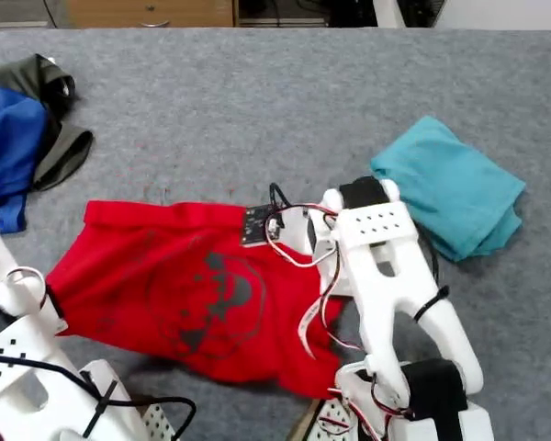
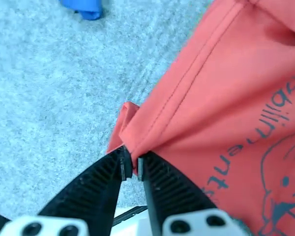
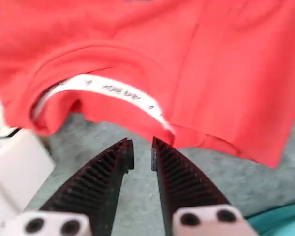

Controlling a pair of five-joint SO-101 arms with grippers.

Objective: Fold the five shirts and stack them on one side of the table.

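Collar end of red shirt (image 1: 165, 276) under R arm (image 1: 386, 266); blue shirt (image 1: 9, 138) cut off at pic edge; neck-label print (image 3: 113, 90) blurred.

It looks like a robotics lab: a grey felt worktop (image 1: 220, 110) carries a white arm (image 1: 395, 285) with bare wiring at 5 o'clock and another arm (image 1: 28, 367) at 7 o'clock, with wooden drawers (image 1: 147, 13) behind at 11 o'clock.

Bare grey table (image 1: 257, 101) beyond the red shirt (image 1: 156, 276), between the blue-and-olive heap (image 1: 23, 138) and the teal shirt (image 1: 450, 193).
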